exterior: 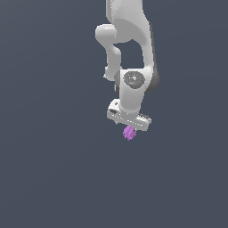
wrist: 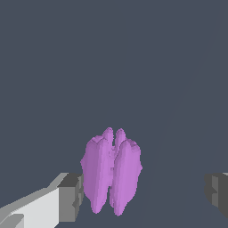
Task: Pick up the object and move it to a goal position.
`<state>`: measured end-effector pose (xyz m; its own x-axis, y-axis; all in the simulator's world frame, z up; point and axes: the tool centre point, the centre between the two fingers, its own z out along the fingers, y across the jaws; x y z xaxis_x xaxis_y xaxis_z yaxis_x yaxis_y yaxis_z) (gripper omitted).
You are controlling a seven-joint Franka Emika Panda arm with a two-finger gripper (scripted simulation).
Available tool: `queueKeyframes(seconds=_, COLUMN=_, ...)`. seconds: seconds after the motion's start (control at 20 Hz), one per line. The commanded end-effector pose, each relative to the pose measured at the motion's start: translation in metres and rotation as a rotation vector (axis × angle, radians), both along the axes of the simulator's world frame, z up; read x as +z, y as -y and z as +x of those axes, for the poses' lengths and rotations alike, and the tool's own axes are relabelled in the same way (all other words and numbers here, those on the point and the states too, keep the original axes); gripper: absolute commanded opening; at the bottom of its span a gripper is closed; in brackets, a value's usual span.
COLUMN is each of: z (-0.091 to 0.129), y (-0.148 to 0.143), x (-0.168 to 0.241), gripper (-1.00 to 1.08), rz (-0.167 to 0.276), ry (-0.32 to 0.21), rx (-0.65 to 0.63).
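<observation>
Hand [exterior: 129,126] of the white arm points down in the exterior view, and the purple object [exterior: 129,132] shows just under it, at about 6 o'clock from the wrist. In the wrist view the fingers are spread: one grey pad [wrist: 71,198] sits close beside the object [wrist: 111,171], perhaps touching it, while the other pad [wrist: 217,192] stands well apart from it, with bare gap between. So the hand is open and the lump is between the fingers but not pinched. I cannot tell from these pictures if the object rests on the worktop [exterior: 53,178] or is above it, because the grey ground gives no shadow or edge. My judgement is that the step in hand is the grasp itself, the first part of the task. The next move calls for shifting the open hand to centre it on the lump before closing; since it lies nearer to one finger, the lump may otherwise be pushed sideways during closing. No goal marker is visible in either view.
</observation>
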<state>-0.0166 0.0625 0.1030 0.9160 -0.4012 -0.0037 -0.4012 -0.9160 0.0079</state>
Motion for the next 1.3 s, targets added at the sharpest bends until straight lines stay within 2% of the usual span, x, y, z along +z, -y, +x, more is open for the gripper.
queueKeyframes(seconds=0.0, z=-0.001, y=-0.009, x=-0.004, gripper=1.00, rz=0.002, ry=0.003, rx=-0.036)
queueKeyframes(seconds=0.4, z=-0.004, y=-0.025, x=-0.011, gripper=1.00, rz=0.005, ry=0.006, rx=-0.098)
queueKeyframes(seconds=0.8, z=-0.005, y=-0.026, x=-0.016, gripper=1.00, rz=0.005, ry=0.006, rx=-0.102)
queueKeyframes(seconds=1.25, z=-0.006, y=-0.026, x=-0.055, gripper=1.00, rz=0.005, ry=0.007, rx=-0.105)
